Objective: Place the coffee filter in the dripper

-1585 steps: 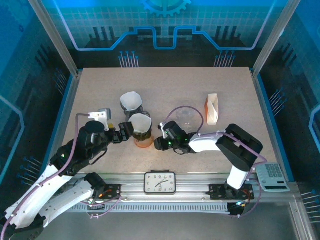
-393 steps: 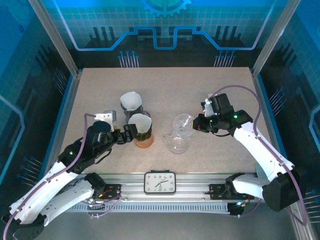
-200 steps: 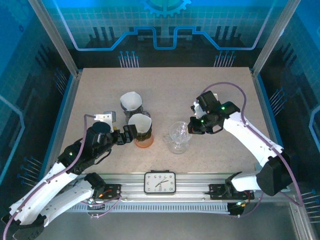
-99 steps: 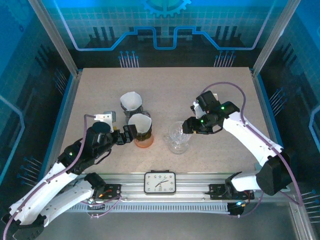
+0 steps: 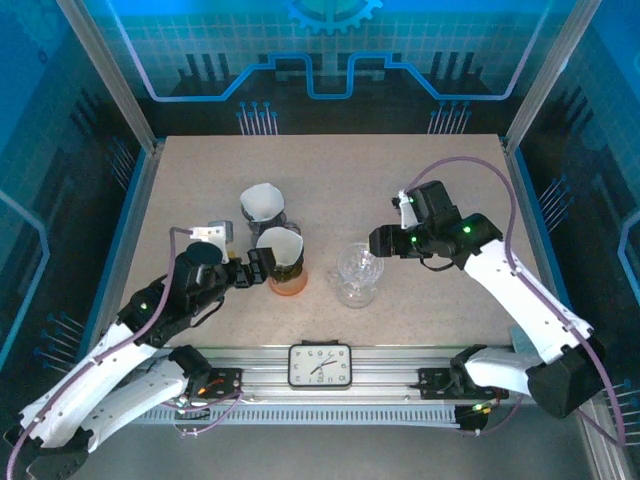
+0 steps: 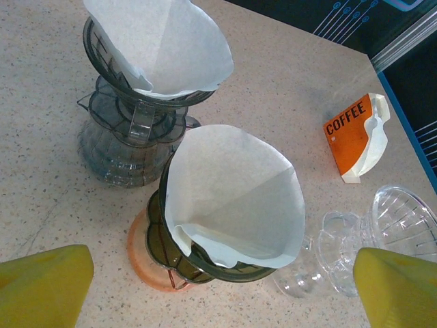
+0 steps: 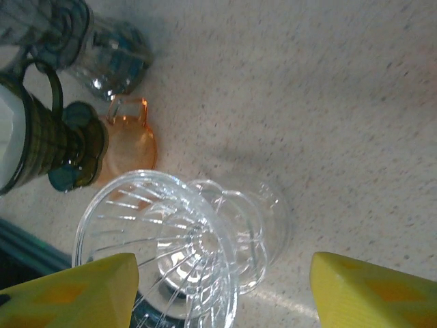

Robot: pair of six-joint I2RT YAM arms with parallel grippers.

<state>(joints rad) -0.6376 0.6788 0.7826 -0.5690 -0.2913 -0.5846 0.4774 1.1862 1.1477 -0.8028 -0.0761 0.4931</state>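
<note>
My right tool (image 7: 224,258) is released, with its yellow fingers spread wide on either side of the clear ribbed glass dripper (image 7: 164,239) and gripping nothing. That dripper is bare inside and appears to stand upright on its clear glass server (image 7: 266,219). The pair is near the middle of the speckled beige surface (image 5: 330,170), somewhat toward the near edge. My left tool (image 6: 224,253) is spread wide and empty too. It faces the dark dripper on the orange base (image 6: 157,266), which is already lined with a white paper cone.

The filter I want, as I judge it, is in the orange "COFFEE" box of white paper filters (image 6: 355,137). It lies toward the right edge of the surface, beyond the clear dripper.

To do this well, I would reach for the box with the right tool and pinch a single sheet by its upper rim. I would lift it straight out so no neighbouring sheets drag along. Then I would bring it over the clear dripper from above, point down and centred on the ribs, and let go low. The glass stack looks light and top-heavy, so a sideways brush could tip it. My left tool could steady the server.
</note>
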